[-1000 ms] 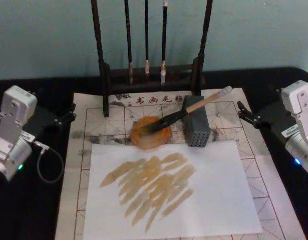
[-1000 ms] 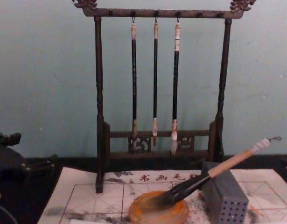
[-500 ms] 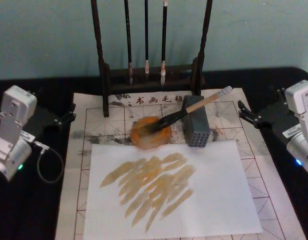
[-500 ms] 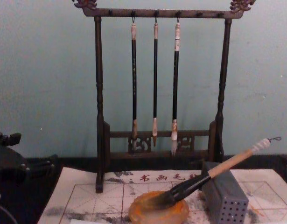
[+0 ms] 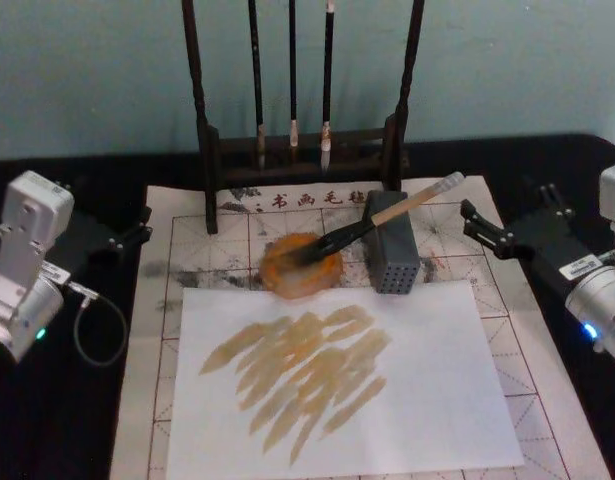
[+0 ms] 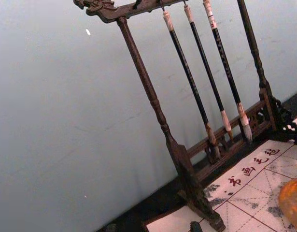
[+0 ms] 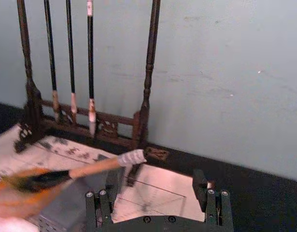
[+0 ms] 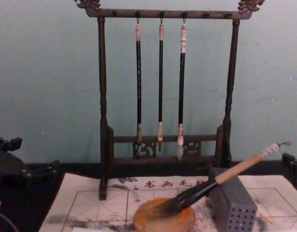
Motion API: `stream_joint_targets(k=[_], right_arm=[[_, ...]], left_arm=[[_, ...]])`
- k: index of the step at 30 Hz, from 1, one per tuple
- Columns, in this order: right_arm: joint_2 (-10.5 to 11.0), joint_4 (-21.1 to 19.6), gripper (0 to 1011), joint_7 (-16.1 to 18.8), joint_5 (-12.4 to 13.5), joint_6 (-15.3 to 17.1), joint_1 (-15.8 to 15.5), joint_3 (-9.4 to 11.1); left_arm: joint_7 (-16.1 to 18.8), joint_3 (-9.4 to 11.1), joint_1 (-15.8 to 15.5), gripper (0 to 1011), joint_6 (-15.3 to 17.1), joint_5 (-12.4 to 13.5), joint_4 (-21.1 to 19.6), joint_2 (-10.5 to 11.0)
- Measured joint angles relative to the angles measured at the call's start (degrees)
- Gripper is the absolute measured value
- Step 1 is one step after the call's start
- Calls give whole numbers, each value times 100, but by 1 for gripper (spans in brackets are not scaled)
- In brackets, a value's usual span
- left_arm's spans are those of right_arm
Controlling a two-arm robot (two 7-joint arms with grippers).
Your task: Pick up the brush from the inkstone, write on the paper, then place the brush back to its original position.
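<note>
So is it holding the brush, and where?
Nothing is held. The brush rests on the inkstone; right end effector open nearby, left end effector parked aside.

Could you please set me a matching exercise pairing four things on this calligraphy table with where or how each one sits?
1. large calligraphy brush with pale wooden handle
2. round orange-brown inkstone
3. three thin black-shafted brushes
4. right tool

A. hanging from the dark wooden rack
B. open, empty
C. on the red-gridded paper
D. bristles in dish, handle resting on grey perforated box

Pairs: 1-D, 2-C, 3-A, 4-B
</note>
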Motion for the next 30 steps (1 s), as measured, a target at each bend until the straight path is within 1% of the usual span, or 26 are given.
stream_joint_targets(k=[2, 3, 5, 6, 8, 9, 10, 11, 12, 13, 16, 17, 18, 19, 21, 23, 25, 26, 28, 29, 30], right_arm=[[-70, 27, 1003, 116, 159, -1, -6, 46], [-145, 66, 1003, 234, 308, 2, -7, 91], [-225, 122, 1003, 366, 474, 15, 2, 137], [-297, 175, 1002, 491, 627, 37, 14, 175], [-377, 236, 1002, 617, 787, 67, 28, 217], [-474, 319, 1003, 772, 991, 114, 50, 270], [-474, 319, 1003, 772, 991, 114, 50, 270], [-595, 421, 1002, 952, 1244, 194, 77, 345], [-595, 421, 1003, 952, 1244, 194, 77, 345], [-683, 497, 1002, 1071, 1418, 254, 101, 397], [-813, 620, 1002, 1247, 1671, 358, 143, 472], [-895, 697, 1003, 1351, 1819, 421, 173, 522], [-932, 733, 1002, 1400, 1889, 452, 189, 545], [-1009, 815, 1002, 1490, 2034, 519, 222, 588], [-1074, 886, 1003, 1557, 2159, 581, 255, 621], [-1168, 1004, 1002, 1659, 2399, 699, 309, 663], [-1223, 1085, 1002, 1716, 2542, 763, 347, 680], [-1266, 1160, 1003, 1771, 2675, 813, 382, 693], [-1302, 1232, 1002, 1820, 2800, 862, 412, 703], [-1340, 1303, 1003, 1865, 2915, 906, 447, 708], [-1352, 1327, 1002, 1882, 2960, 924, 459, 709]], left_arm=[[0, 0, 0, 1001, 0, 0, 0, 0], [0, 0, 0, 1001, 0, 0, 0, 0], [0, 0, 0, 1001, 0, 0, 0, 0], [0, 0, 0, 1001, 0, 0, 0, 0], [0, 0, 0, 1001, 0, 0, 0, 0], [0, 0, 0, 1001, 0, 0, 0, 0], [0, 0, 0, 1001, 0, 0, 0, 0], [0, 0, 0, 1001, 0, 0, 0, 0], [0, 0, 0, 1001, 0, 0, 0, 0], [0, 0, 0, 1001, 0, 0, 0, 0], [0, 0, 0, 1001, 0, 0, 0, 0], [0, 0, 0, 1001, 0, 0, 0, 0], [0, 0, 0, 1001, 0, 0, 0, 0], [0, 0, 0, 1001, 0, 0, 0, 0], [0, 0, 0, 1001, 0, 0, 0, 0], [0, 0, 0, 1001, 0, 0, 0, 0], [0, 0, 0, 1001, 0, 0, 0, 0], [0, 0, 0, 1001, 0, 0, 0, 0], [0, 0, 0, 1001, 0, 0, 0, 0], [0, 0, 0, 1001, 0, 0, 0, 0], [0, 0, 0, 1001, 0, 0, 0, 0]])
